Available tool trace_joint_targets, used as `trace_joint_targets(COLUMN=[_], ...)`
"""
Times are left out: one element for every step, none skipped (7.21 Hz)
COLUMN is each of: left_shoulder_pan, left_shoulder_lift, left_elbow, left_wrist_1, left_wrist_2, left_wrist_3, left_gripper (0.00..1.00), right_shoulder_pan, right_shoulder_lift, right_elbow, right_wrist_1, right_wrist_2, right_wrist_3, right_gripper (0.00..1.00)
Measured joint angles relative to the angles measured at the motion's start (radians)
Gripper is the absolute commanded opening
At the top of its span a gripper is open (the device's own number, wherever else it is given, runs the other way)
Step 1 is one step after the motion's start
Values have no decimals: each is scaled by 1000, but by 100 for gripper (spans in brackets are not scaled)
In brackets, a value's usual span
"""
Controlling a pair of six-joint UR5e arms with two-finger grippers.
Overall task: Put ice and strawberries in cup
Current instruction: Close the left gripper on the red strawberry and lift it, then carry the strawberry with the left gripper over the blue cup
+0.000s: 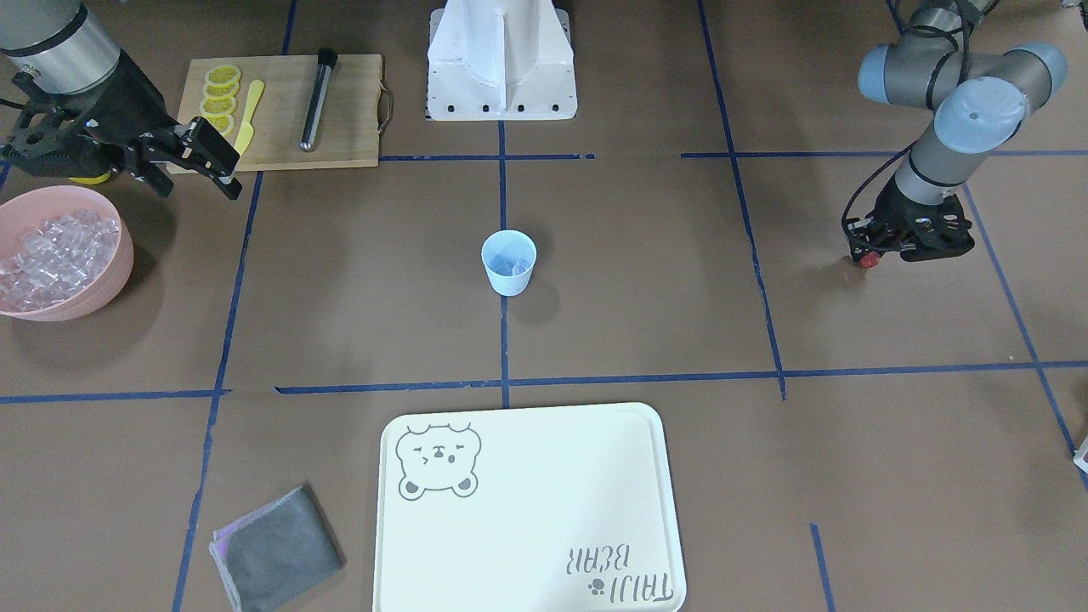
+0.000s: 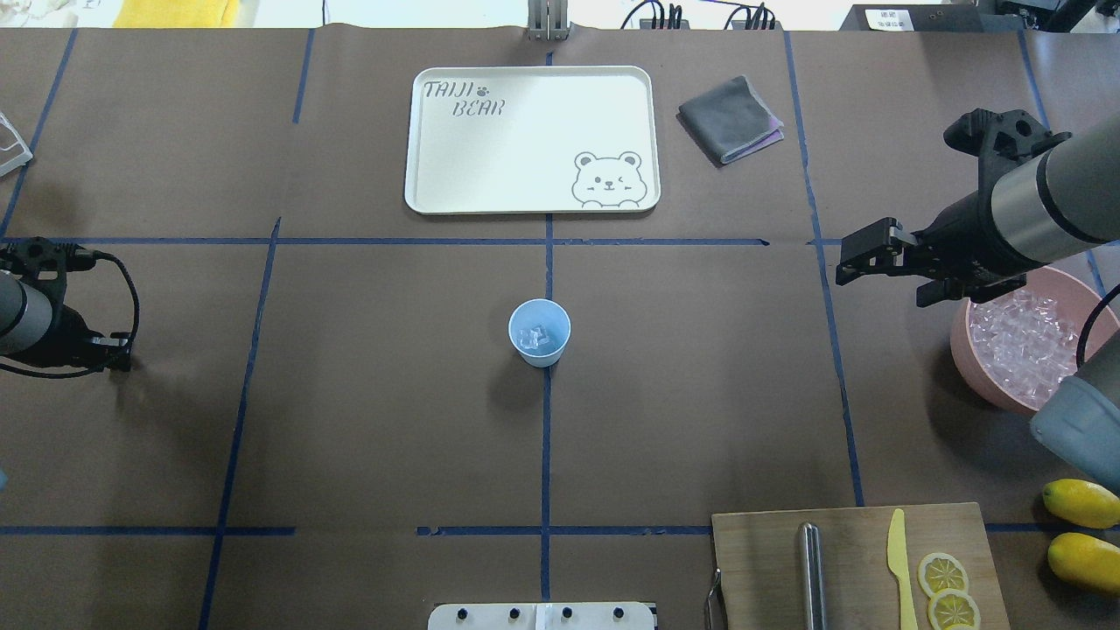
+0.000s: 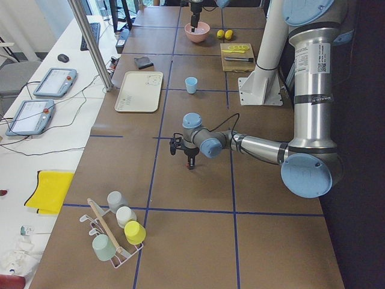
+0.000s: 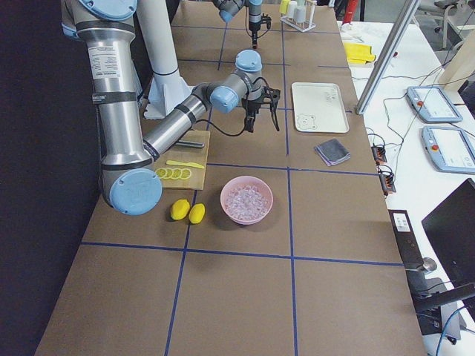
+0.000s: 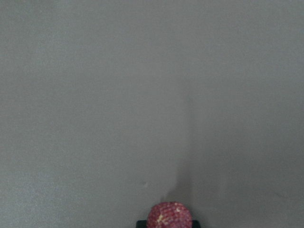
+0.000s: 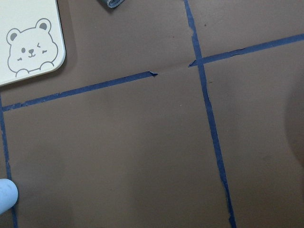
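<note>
The pale-blue cup [image 1: 509, 270] stands at the table's middle with a few clear ice cubes [image 2: 538, 337] inside; its edge shows in the right wrist view [image 6: 5, 195]. More ice [image 1: 53, 253] fills the pink bowl [image 1: 102, 293]. My left gripper [image 1: 875, 253] is low at the table, far from the cup, and looks shut on a small dark-red strawberry [image 1: 869, 259], which shows at the bottom of the left wrist view [image 5: 169, 217]. My right gripper [image 2: 847, 260] is open and empty, held in the air beside the bowl.
A white bear tray [image 2: 437, 188] and a grey cloth [image 2: 728, 118] lie on the far side. A wooden board [image 1: 357, 127] holds lemon slices [image 1: 219, 95], a yellow knife [image 1: 248, 115] and a metal rod [image 1: 317, 102]. Two lemons [image 2: 1081, 525] lie beside it.
</note>
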Motion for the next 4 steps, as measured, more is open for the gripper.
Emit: trace_joint_targets(left_shoulder_pan=[-1,-3,-5,-5], left_shoulder_lift=[0,0,0,-2], left_elbow=[-2,-10,-39,-87], left_wrist_1=[0,0,0,4], left_wrist_2=[0,-2,-5,-9], left_wrist_3=[0,-1,-6,-21], left_gripper=[0,0,0,0], right_shoulder_pan=[0,0,2,4], right_shoulder_lift=[0,0,-1,-3], right_elbow=[0,1,3,6], right_wrist_1=[0,0,0,0], right_wrist_2=[0,0,1,3], right_wrist_3=[0,0,0,-1], right_gripper=[99,99,99,99])
